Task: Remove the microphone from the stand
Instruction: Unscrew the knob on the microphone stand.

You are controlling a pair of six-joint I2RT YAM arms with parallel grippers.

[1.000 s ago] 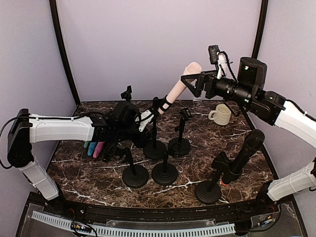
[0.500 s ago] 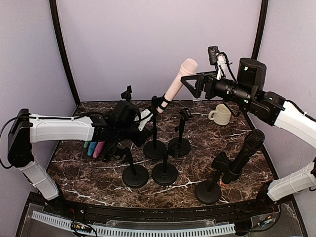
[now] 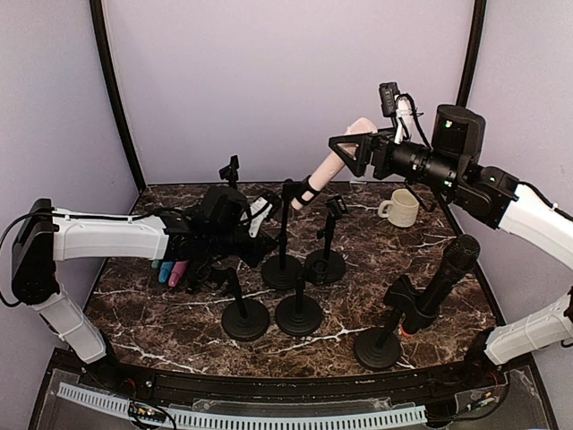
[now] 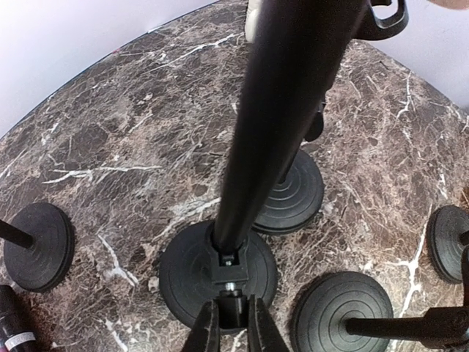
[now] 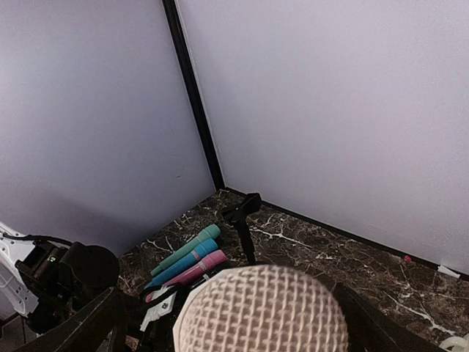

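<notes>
Small booth w/ plain pale lilac panels: back wall (image 3: 286, 81), left wall (image 3: 45, 107), right wall (image 3: 537, 72). A black post stands in each rear corner: left post (image 3: 116, 98), right post (image 3: 472, 49). Tabletop (image 3: 161, 331) is dark brown marble-look w/ white veins. White slotted strip (image 3: 269, 417) runs along near edge. Light soft, even.

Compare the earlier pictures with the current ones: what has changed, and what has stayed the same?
The left fingers closed on the black microphone stand about midway up its pole. The pale pink microphone tipped further toward the right. The right fingers stayed open around its mesh head.
</notes>
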